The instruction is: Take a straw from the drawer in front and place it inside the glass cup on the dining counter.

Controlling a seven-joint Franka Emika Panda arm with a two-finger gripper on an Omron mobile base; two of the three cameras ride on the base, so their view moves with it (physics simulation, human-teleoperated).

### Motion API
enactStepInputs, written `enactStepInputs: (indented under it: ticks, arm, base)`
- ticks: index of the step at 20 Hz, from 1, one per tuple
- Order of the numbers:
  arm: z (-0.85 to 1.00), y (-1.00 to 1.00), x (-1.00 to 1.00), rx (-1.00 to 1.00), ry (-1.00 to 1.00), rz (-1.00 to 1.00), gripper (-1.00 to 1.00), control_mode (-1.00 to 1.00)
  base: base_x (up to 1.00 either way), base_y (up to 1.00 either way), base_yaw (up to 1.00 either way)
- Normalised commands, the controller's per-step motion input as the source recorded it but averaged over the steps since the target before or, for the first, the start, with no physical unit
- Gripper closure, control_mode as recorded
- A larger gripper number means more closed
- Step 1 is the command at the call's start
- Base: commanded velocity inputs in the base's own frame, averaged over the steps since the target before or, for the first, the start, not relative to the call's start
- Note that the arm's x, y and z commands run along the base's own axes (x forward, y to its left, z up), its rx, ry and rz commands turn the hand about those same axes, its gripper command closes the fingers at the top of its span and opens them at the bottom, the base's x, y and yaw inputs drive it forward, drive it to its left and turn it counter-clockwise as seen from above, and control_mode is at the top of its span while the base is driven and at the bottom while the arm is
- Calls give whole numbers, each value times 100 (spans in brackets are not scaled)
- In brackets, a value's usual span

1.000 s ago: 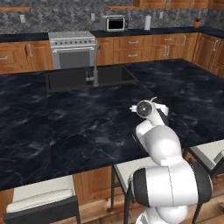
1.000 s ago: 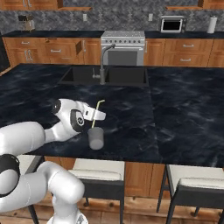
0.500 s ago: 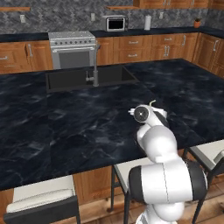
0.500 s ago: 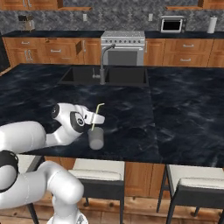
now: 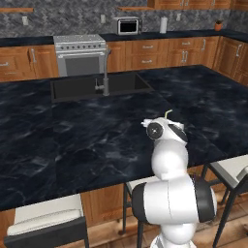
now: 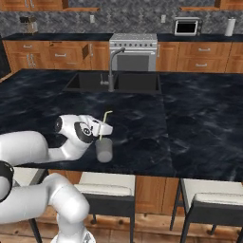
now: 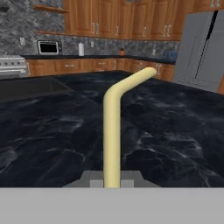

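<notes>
The straw (image 6: 104, 124) is held upright in the gripper, its lower end at the cup's rim and its bent top leaning toward the right in the right base view. The cup sits on the black marble surface (image 6: 190, 128) close to the near edge, above a white-cushioned stool (image 6: 107, 185). The fingers (image 6: 105, 130) sit at the straw and above the cup's rim in that view, at the end of the white arm that reaches in low from the left; they hold the straw between them. In the hand view the straw (image 7: 113, 131) rises straight up from the bottom centre and bends to the upper right, with the marble stretching away behind it. In the left base view the arm's wrist covers the cup, and just the curved tip of the straw (image 5: 167, 114) pokes up above it. Farther back on the surface lie the sink (image 6: 114, 82) and its faucet (image 6: 114, 66), well apart from the cup. Beyond the island stand the stove (image 6: 133, 50) and a microwave (image 6: 186, 26) against the tiled wall, and a grey fridge (image 7: 202, 48) shows at the right of the hand view.
</notes>
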Motion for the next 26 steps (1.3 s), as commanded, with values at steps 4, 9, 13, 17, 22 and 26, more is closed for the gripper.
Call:
enactStepInputs:
  ticks: [4, 9, 13, 17, 22, 26]
  arm:
    - [-18, 0, 0, 0, -4, 0, 100, -100]
    - [-10, 0, 0, 0, 0, 0, 100, -100]
    - [-6, 0, 0, 0, 0, 0, 100, -100]
    - [-13, 0, 0, -1, -1, 0, 100, -100]
    - [-7, 2, 0, -2, -2, 0, 100, -100]
    - [-10, 1, 0, -1, 0, 0, 100, -100]
  base:
    - [0, 0, 0]
    - [0, 0, 0]
    - [0, 0, 0]
    - [0, 0, 0]
    - [0, 0, 0]
    - [0, 0, 0]
